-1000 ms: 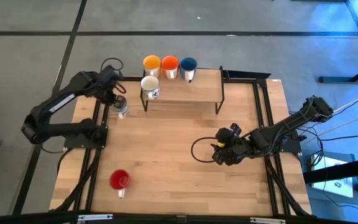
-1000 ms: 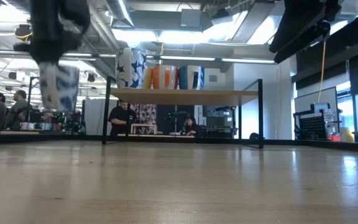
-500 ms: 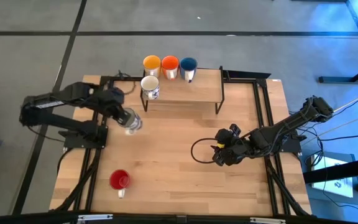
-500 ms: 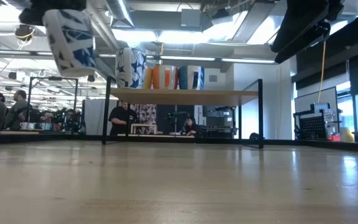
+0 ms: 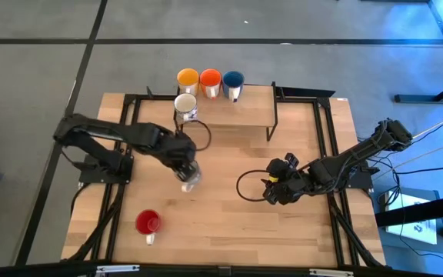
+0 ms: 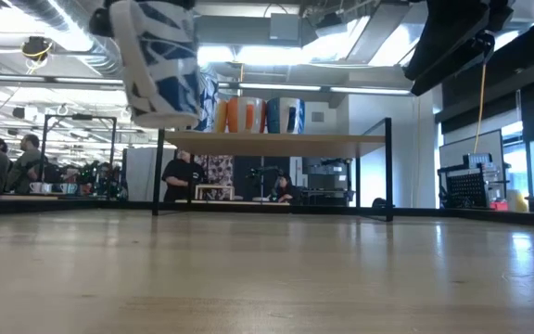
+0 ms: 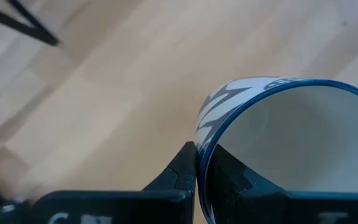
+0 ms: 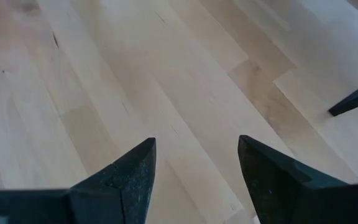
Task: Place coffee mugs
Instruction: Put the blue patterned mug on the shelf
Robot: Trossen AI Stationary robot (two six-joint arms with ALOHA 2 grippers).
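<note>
My left gripper (image 5: pixel 184 168) is over the middle of the table, shut on a white mug with a blue pattern (image 5: pixel 191 181), which hangs high above the board in the low view (image 6: pixel 160 60). Yellow (image 5: pixel 188 78), orange (image 5: pixel 210 78) and dark blue (image 5: pixel 233 79) mugs stand in a row on the shelf. In front of them stands a white mug with blue marks on its side (image 5: pixel 185 104). A red mug (image 5: pixel 148 223) stands on the table near the near-left corner. My right gripper (image 5: pixel 270 190) waits open, right of centre, touching nothing. My left gripper pinches the patterned mug's rim (image 7: pixel 201 140), with one finger (image 7: pixel 182 174) outside the wall and the other (image 7: pixel 232 183) inside the cup. The fingers come from above, pointing down. The mug is lifted clear of the table, mouth up and slightly tilted, hanging below the fingers.
A wooden shelf on black legs (image 5: pixel 237 108) stands at the table's far edge. Black rails run along the table's left and right sides. Bare wood (image 8: pixel 166 74) lies under the right gripper. People and desks show in the room beyond the table.
My left gripper has carried the patterned mug from beside the shelf's left end toward the table's right and near edges, to the middle of the table. The mug rose early in that second and stays lifted clear. The right arm has kept still.
</note>
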